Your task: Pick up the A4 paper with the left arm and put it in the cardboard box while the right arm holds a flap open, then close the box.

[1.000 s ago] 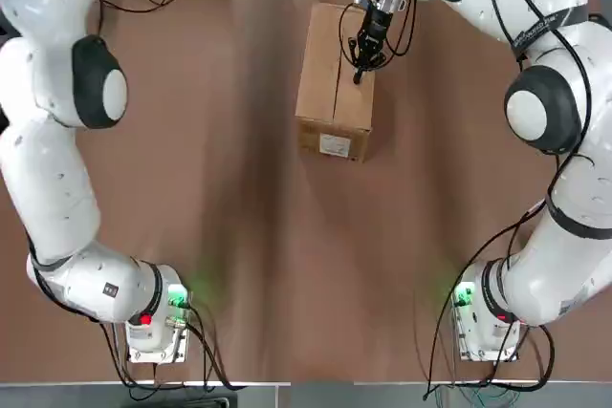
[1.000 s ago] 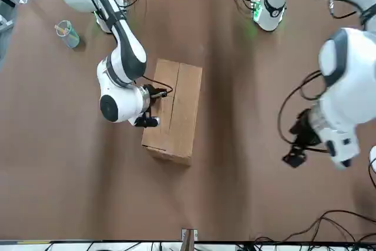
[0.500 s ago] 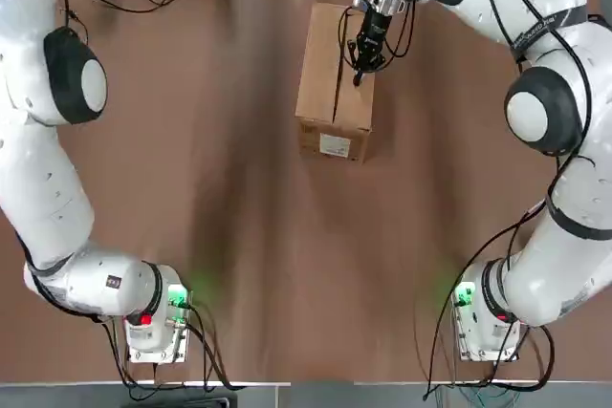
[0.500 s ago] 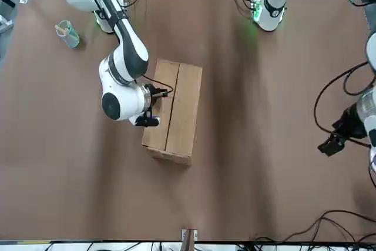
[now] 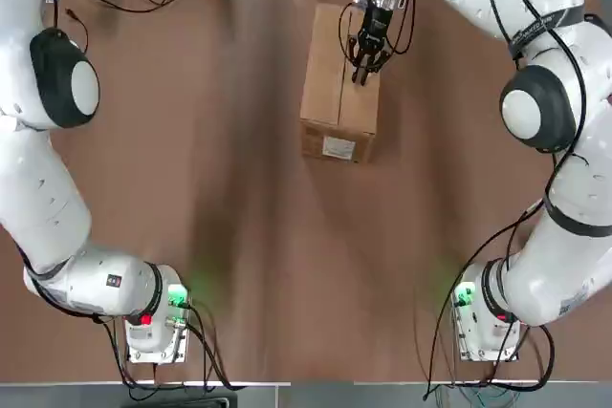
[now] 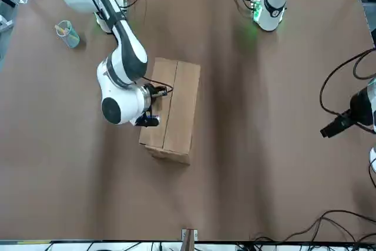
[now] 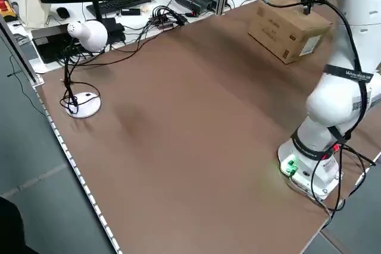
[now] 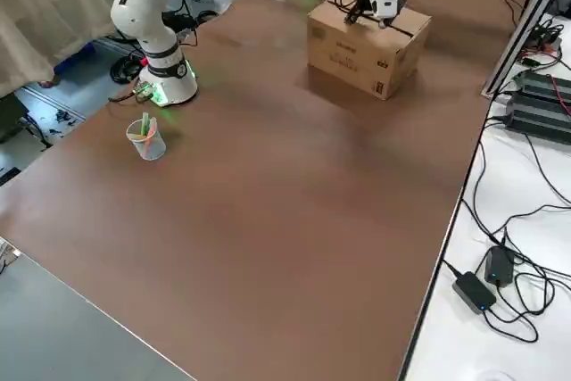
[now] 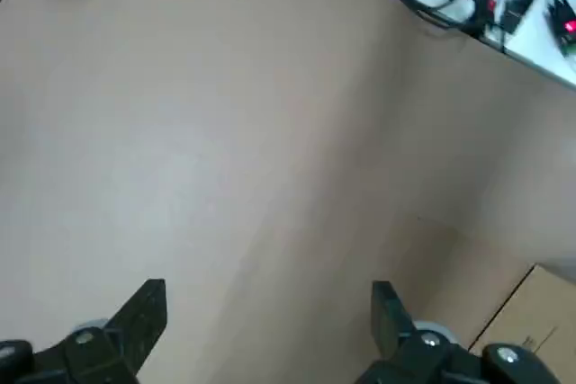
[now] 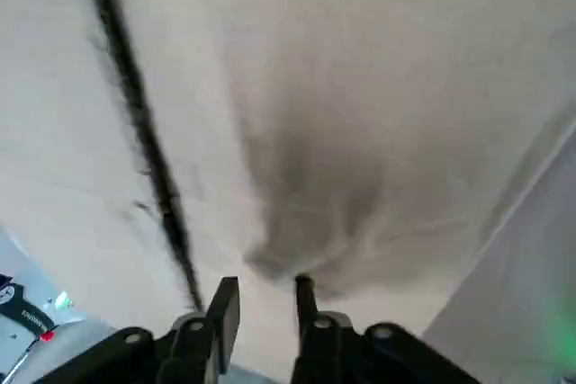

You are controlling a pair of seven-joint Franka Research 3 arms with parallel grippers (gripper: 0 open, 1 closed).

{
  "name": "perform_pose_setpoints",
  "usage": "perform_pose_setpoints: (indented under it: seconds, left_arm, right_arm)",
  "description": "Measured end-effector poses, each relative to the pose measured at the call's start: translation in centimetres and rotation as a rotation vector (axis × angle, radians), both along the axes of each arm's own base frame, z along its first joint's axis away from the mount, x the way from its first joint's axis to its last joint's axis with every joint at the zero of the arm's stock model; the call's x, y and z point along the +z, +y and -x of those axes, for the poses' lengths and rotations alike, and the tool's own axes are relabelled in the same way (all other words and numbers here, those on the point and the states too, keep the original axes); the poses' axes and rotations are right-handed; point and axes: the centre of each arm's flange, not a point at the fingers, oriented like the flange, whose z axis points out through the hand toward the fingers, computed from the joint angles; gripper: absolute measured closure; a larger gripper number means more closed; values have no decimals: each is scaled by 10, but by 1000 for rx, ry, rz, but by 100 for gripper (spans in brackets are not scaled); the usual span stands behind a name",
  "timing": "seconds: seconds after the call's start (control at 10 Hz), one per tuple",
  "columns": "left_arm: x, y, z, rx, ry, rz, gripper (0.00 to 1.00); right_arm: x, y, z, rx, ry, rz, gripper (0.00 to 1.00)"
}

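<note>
The cardboard box (image 5: 339,83) lies at the far middle of the table with its top flaps down and a seam along its length; its white label (image 5: 337,147) faces the robot. My right gripper (image 5: 364,72) rests its tips on the box top beside the seam. In the right wrist view its fingers (image 10: 225,305) stand a little apart, open, with nothing between them. My left gripper (image 6: 336,127) hangs far out at the table's left side, away from the box (image 9: 540,312), open and empty (image 9: 265,308). The A4 paper is out of view.
A clear plastic cup (image 6: 67,33) with sticks in it stands near the right arm's base (image 8: 165,86). Cables and power bricks (image 8: 473,290) lie beyond the table's far edge. A white desk lamp (image 7: 83,34) stands off the left side.
The right gripper's fingers have parted slightly on the box top, and the box has shifted a little. The left arm has swung farther out to the left, away from the box.
</note>
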Motion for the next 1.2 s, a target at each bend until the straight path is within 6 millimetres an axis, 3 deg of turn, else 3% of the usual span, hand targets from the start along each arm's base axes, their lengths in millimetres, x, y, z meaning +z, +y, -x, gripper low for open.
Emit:
perform_pose_setpoints:
  seconds: [0.2,0.3,0.5,0.6,0.8,1.0,1.1,1.2]
  left_arm:
    - [10,-10,15,-161,-5,2,0]
    - [11,-25,24,-213,0,-16,0]
    - [15,-50,38,-267,-6,-29,0]
    - [20,-50,46,-281,-14,-28,0]
    - [19,-45,61,-304,-43,-44,0]
    - [0,-54,75,-332,-64,-59,0]
    - [-4,-58,80,-341,-60,-54,0]
    - [-4,-60,83,-348,-61,-51,0]
  right_arm:
    - [34,-5,-7,8,22,8,58]
    - [51,-11,-10,3,36,17,57]
    - [80,-30,-18,-2,56,27,55]
    - [93,-47,-28,-24,38,33,54]
    - [119,-113,-62,-112,-43,69,46]
    - [143,-187,-88,-196,-146,169,33]
    - [158,-217,-98,-230,-227,242,19]
    - [178,-242,-104,-263,-313,305,12]
